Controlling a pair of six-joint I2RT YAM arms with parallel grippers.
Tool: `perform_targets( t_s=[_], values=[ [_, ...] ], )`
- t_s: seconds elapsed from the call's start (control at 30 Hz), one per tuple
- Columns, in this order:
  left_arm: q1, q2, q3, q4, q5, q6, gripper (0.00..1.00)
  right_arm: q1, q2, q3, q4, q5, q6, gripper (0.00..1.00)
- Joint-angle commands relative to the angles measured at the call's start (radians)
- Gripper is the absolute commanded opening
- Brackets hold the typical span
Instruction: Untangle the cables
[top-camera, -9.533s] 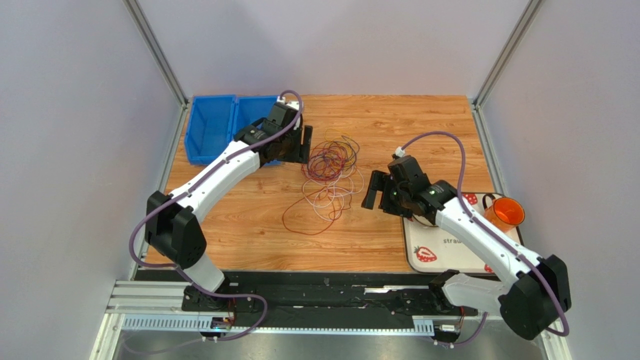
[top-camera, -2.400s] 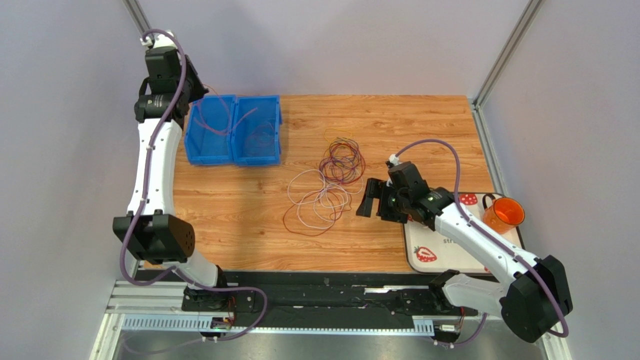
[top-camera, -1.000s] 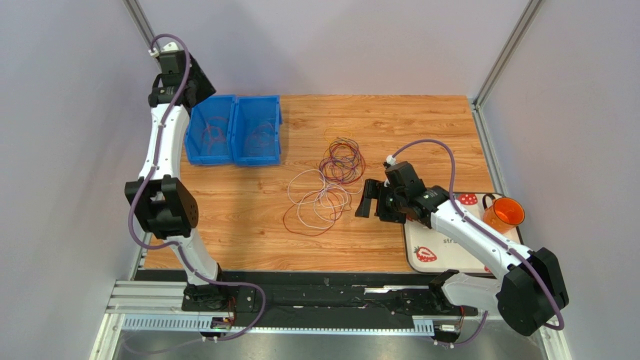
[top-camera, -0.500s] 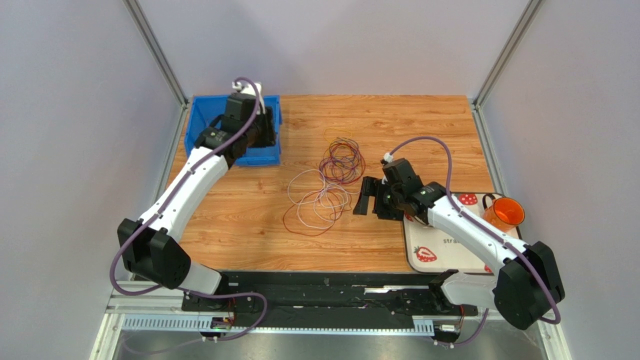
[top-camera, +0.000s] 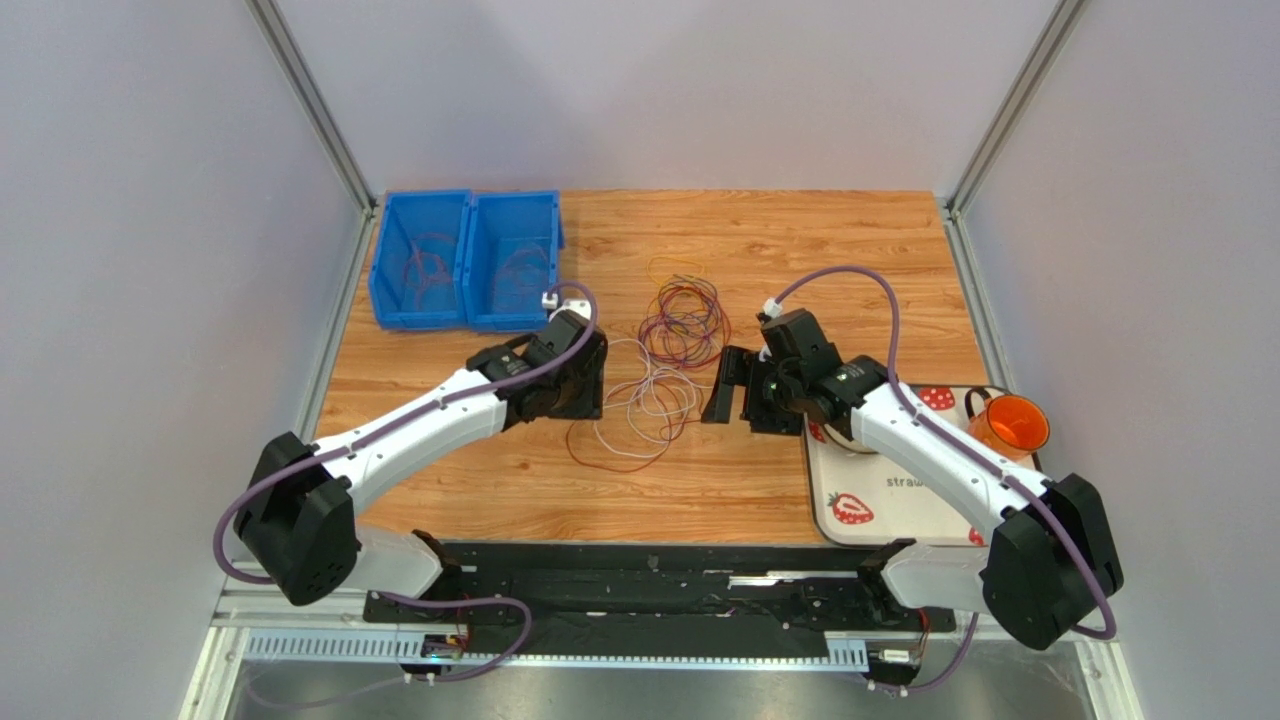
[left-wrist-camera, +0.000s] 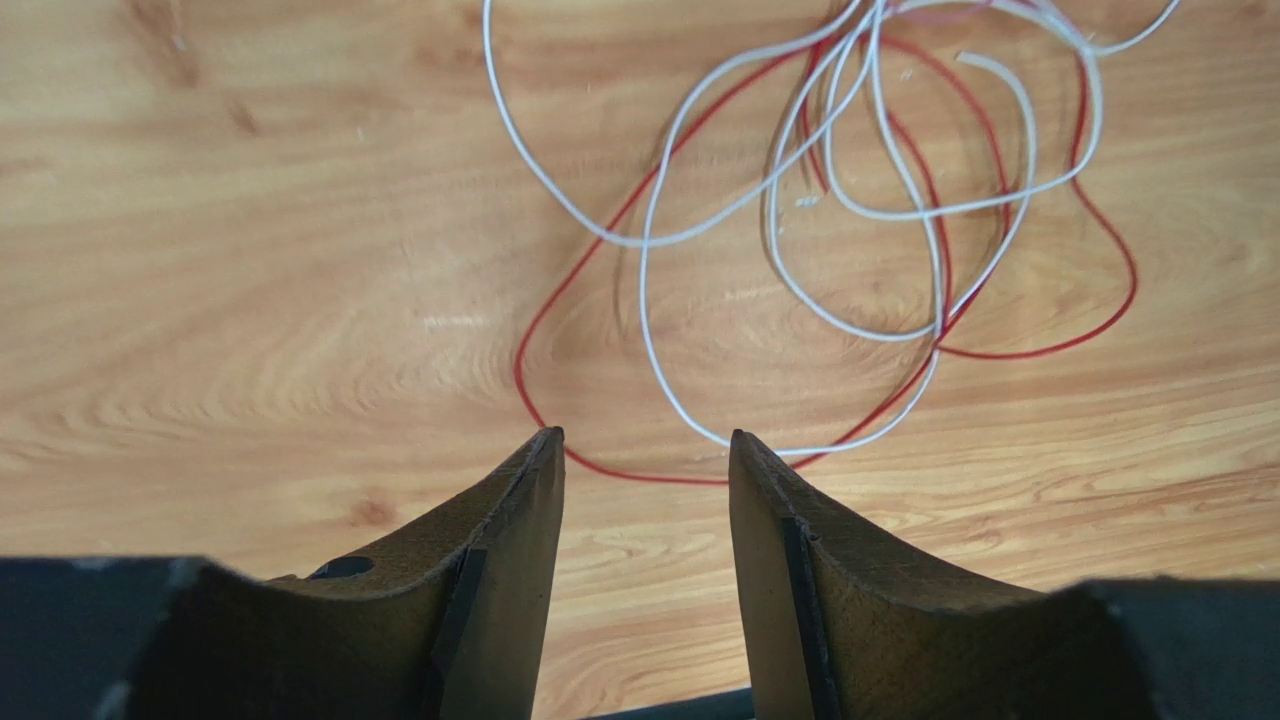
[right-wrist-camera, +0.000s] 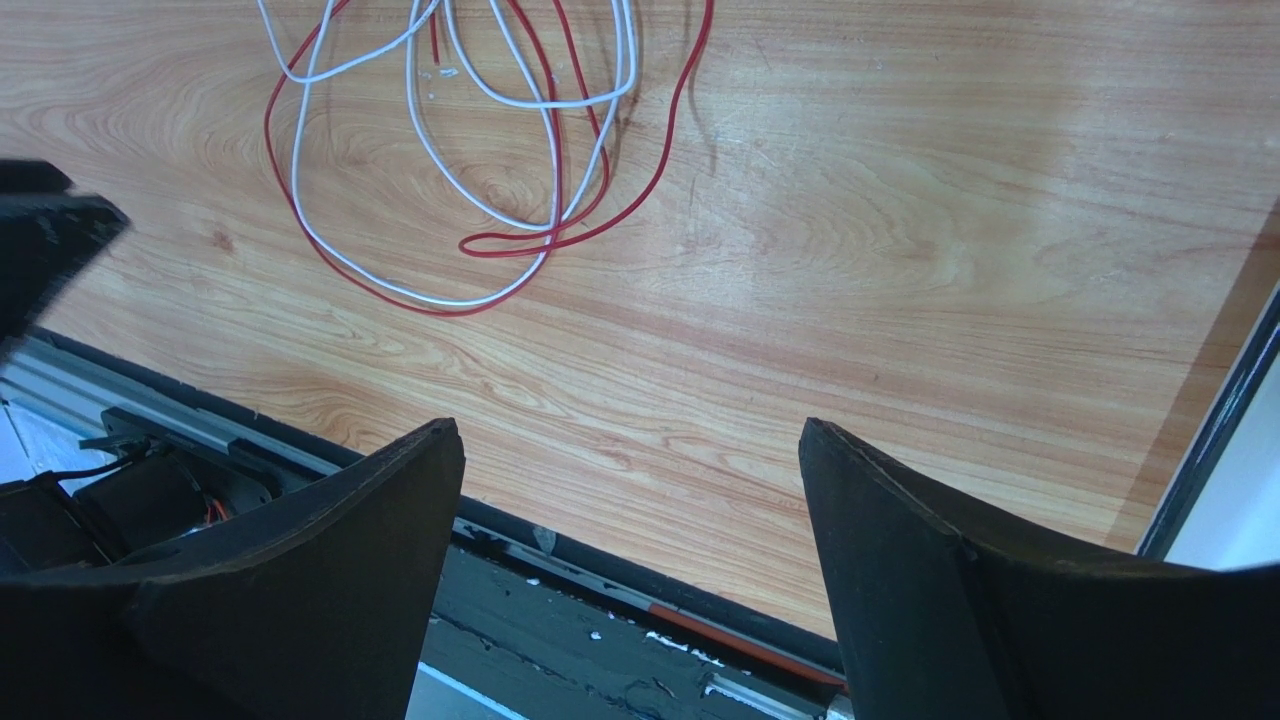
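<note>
Swung from the bins (top-camera: 469, 305), left hand (left-wrist-camera: 643, 438) hangs half-open, right hand (right-wrist-camera: 628, 428) wide, flanking thin looped cables (top-camera: 684, 323).

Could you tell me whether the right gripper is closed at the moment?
No, the right gripper stands wide open above the wooden table, holding nothing.

The white-and-black left arm (top-camera: 406, 428) stretches low from its base at 7 o'clock towards the middle. Its black two-finger left hand (left-wrist-camera: 643, 443) points down, fingers parted and empty. The matching right arm (top-camera: 939, 450) reaches in from 5 o'clock, and its right hand (right-wrist-camera: 631, 435) gapes wide, holding nothing.
</note>
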Motion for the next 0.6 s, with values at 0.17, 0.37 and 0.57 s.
perform_targets(
  t_s=[0.17, 0.37, 0.57],
  values=[
    [-0.046, 0.005, -0.132, 0.150, 0.005, -0.173, 0.55, 0.007, -0.027, 0.002, 0.015, -0.020, 0.023, 0.86],
    [-0.046, 0.077, -0.152, 0.209, 0.033, -0.193, 0.55, 0.006, -0.030, -0.010, 0.013, -0.014, 0.017, 0.86],
    [-0.046, 0.134, -0.141, 0.192, 0.025, -0.195, 0.53, 0.007, -0.026, -0.019, 0.024, -0.018, 0.014, 0.87]
  ],
)
